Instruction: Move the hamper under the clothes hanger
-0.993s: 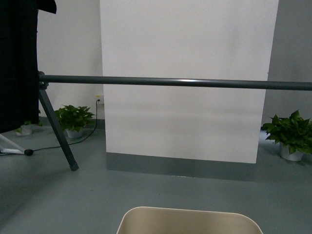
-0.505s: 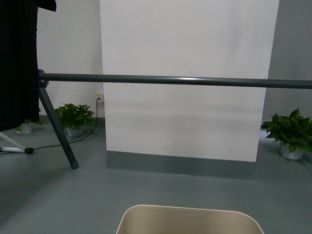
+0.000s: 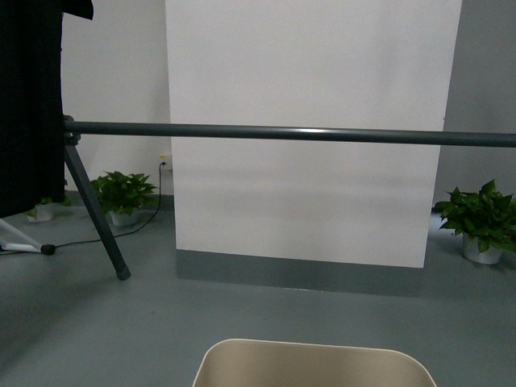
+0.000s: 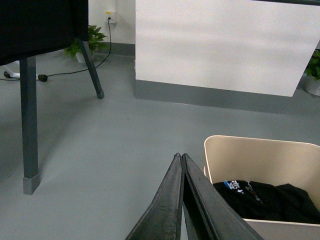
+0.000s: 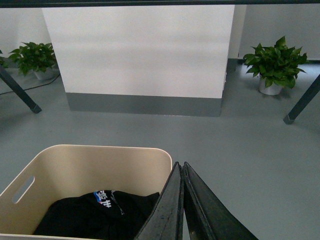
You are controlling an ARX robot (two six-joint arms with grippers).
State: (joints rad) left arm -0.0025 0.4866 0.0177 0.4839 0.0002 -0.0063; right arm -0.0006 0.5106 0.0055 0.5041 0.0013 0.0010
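The beige hamper [image 3: 314, 364] stands on the grey floor at the bottom of the front view, only its far rim showing. It holds dark clothing [image 4: 270, 200], also seen in the right wrist view [image 5: 95, 212]. The hamper's wall shows in the left wrist view [image 4: 260, 160] and in the right wrist view [image 5: 100, 167]. The clothes hanger's horizontal bar [image 3: 290, 133] crosses the front view above and beyond the hamper; one leg [image 3: 95, 214] splays down at the left. My left gripper [image 4: 182, 157] is shut and empty beside the hamper's left side. My right gripper [image 5: 180, 165] is shut and empty at its right side.
A white panel with a grey base [image 3: 306, 145] stands behind the bar. Potted plants sit at the left [image 3: 122, 195] and right [image 3: 482, 222]. A dark cloth [image 3: 28, 105] hangs at the far left, with a cable on the floor [image 3: 81, 239]. Another rack leg [image 5: 302, 102] shows at the right.
The view has crept slightly downward: the bar and the hamper's rim sit a few pixels higher than a second ago. Nothing else differs.
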